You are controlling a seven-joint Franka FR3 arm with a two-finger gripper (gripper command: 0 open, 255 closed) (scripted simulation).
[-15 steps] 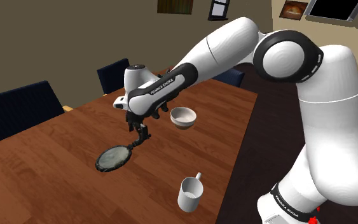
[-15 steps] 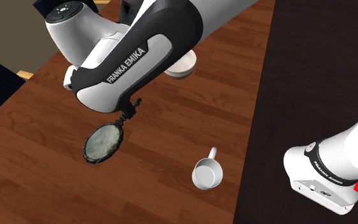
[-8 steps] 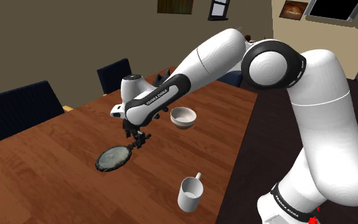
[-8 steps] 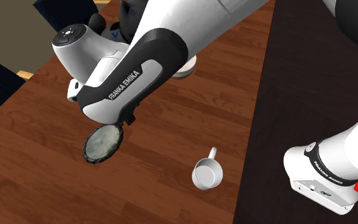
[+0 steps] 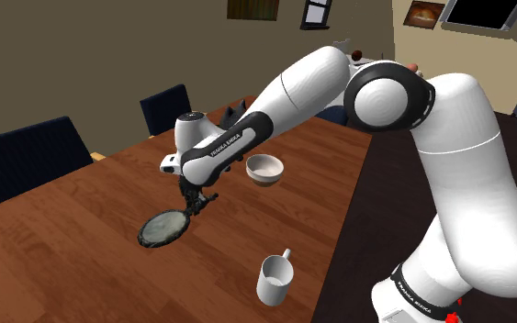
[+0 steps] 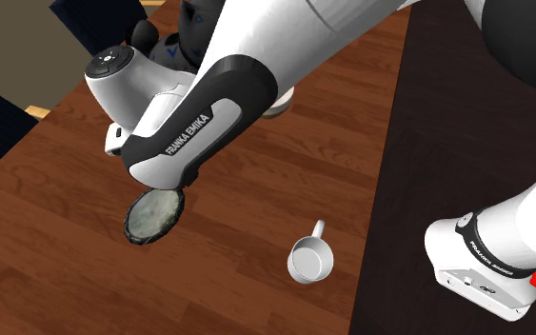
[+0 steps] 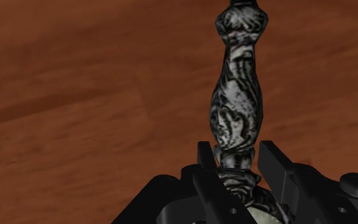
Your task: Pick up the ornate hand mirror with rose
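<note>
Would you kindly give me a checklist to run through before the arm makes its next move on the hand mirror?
1. gripper down at the mirror's handle: ok.
2. Firm hold on the handle: cannot tell.
3. hand mirror lying on the table, not yet lifted: ok.
4. bowl standing apart from the mirror: ok.
5. cup standing apart from the mirror: ok.

The rounded white arm (image 5: 467, 183) has dark joint bands, white "FRANKA EMIKA" lettering and a black gripper (image 7: 236, 153).
</note>
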